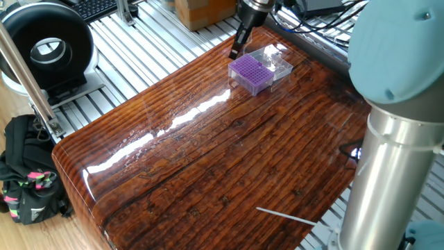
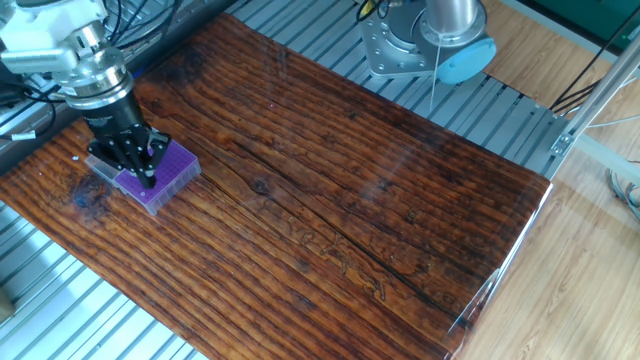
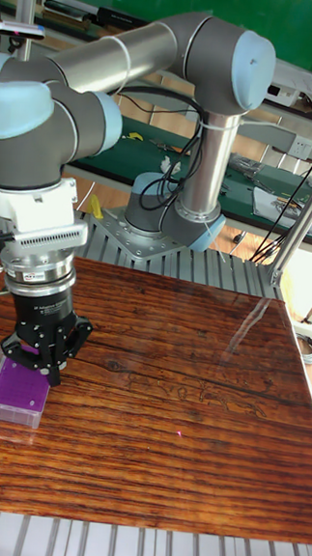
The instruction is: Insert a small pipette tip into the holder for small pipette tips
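Note:
The holder for small pipette tips is a small purple rack with a clear lid part attached, at the far corner of the wooden table. It also shows as the purple holder and the holder. My gripper hangs just above the holder's edge, at its left in one fixed view. The gripper and the gripper point down with the fingers pressed together. A small pipette tip is too small to make out between them.
My arm's grey column stands at the table's near right corner and its base sits beyond the near right edge. A black round device and a cardboard box lie off the table on metal slats, and a black bag lies on the floor.

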### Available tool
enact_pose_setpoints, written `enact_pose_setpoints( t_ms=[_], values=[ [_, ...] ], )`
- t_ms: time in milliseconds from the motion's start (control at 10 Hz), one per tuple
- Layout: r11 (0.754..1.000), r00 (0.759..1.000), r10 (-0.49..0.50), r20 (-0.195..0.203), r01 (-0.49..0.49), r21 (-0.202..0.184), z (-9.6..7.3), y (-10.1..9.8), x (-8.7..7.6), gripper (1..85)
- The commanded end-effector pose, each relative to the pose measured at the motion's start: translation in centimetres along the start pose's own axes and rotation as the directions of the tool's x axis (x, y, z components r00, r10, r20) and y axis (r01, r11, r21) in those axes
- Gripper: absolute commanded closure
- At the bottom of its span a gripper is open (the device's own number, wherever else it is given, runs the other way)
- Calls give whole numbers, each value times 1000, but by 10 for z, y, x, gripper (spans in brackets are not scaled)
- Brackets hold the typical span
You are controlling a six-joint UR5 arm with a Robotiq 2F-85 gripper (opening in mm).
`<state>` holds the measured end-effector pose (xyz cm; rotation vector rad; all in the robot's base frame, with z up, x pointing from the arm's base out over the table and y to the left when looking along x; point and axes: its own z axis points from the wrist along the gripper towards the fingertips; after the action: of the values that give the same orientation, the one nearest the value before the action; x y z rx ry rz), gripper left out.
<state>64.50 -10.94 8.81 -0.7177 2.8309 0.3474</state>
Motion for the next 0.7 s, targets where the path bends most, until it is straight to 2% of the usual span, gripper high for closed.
enact_pose_setpoints(
  t_ms=[0,100,200,300,600],
  values=[
    [990,997,25,-78,-15,138,-6,-33,18,847],
    [977,987,-40,-153,70,200,-11,-52,34,847],
    [975,985,-71,-160,102,195,-11,-52,34,847],
    [980,988,-83,-130,105,169,-8,-45,27,847],
    [991,994,-45,-96,56,125,-6,-32,21,847]
  ],
)
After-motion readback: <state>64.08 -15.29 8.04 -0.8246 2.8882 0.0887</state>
